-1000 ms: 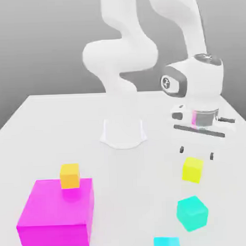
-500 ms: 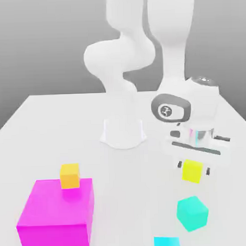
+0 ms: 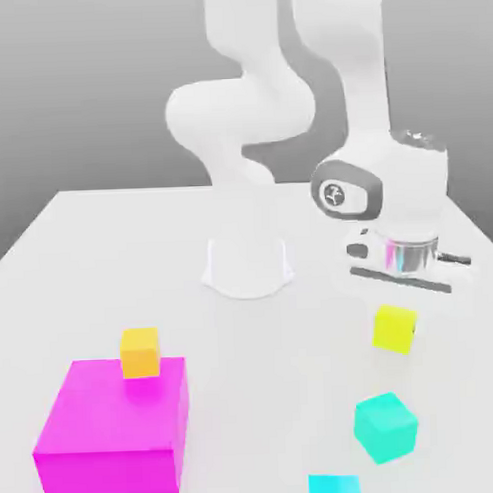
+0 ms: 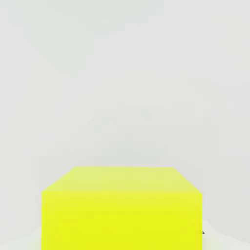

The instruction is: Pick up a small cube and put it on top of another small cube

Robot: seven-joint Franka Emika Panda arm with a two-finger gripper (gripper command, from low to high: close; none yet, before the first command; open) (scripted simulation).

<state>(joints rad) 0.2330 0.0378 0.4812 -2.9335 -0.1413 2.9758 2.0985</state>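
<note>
Jaws: clamped together on the lemon-yellow cube [image 3: 394, 327]; a second ago they stood wide above it, and half a second ago they were down around it.

My gripper [image 3: 396, 323]: pointing straight down over the table [image 3: 101, 256], near its edge on the exterior view's right, with the cube directly beneath my wrist.

Lemon-yellow cube: held between my fingers and sitting higher in the exterior view than it did a second ago, so I judge it just lifted clear of the table. In the hand view its top face and front face [image 4: 122, 210] sit square and level, which tells me the grip is not skewed.

What changed: the grasp has closed and the lift has begun. The pick half of the task looks done; the carry and the placing are still ahead.

Teal cube [image 3: 385, 427]: resting on the table toward the front edge, near my cube and a little below it in the exterior view. It is about the same size, so I take it for the likely base.

Second teal cube [image 3: 334, 487]: at the very front edge, partly cut off.

Orange-yellow cube [image 3: 140, 352]: on top of the magenta block [image 3: 112, 430], near the front corner on the exterior view's left, well apart from me.

Next need: more height before travelling, then centring squarely over the base so the stack does not slide off.
</note>
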